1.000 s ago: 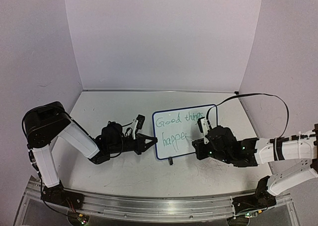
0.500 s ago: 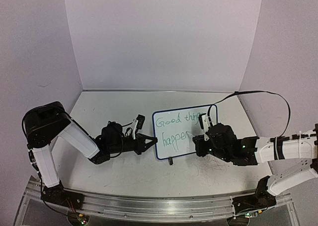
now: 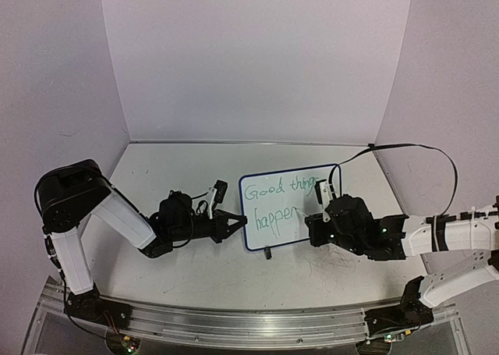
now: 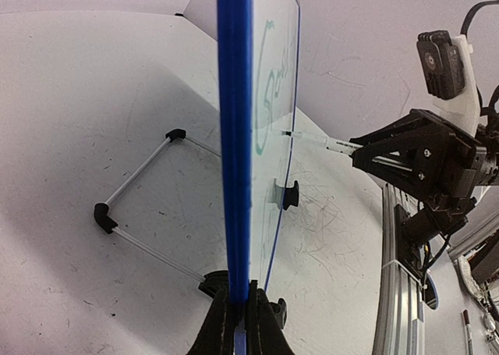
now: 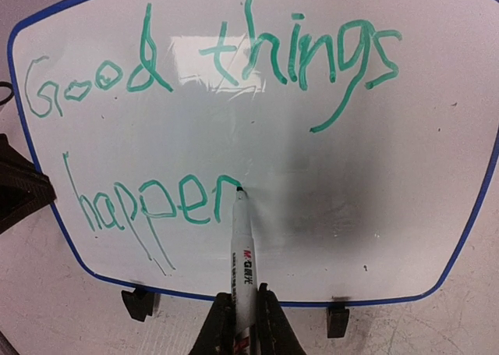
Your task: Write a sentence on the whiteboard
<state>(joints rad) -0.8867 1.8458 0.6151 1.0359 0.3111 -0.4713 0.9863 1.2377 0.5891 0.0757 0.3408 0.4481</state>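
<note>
My right hand [image 5: 238, 328] clamps the marker [image 5: 242, 253]; my left hand [image 4: 238, 320] pinches the whiteboard [image 5: 351, 175] at nine o'clock; pressing hard could skew it.

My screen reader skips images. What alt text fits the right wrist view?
The right claw grips a marker, tip touching the whiteboard at the end of the sentence, green "Good things" above an unfinished "happen".

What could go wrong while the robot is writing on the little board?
The whiteboard stands upright, pinched at just one edge by the left gripper, so a hard push from the marker might tip or slide it. The right gripper holds the marker far from its tip, so it could wobble and make the rest of the sentence messy.
</note>
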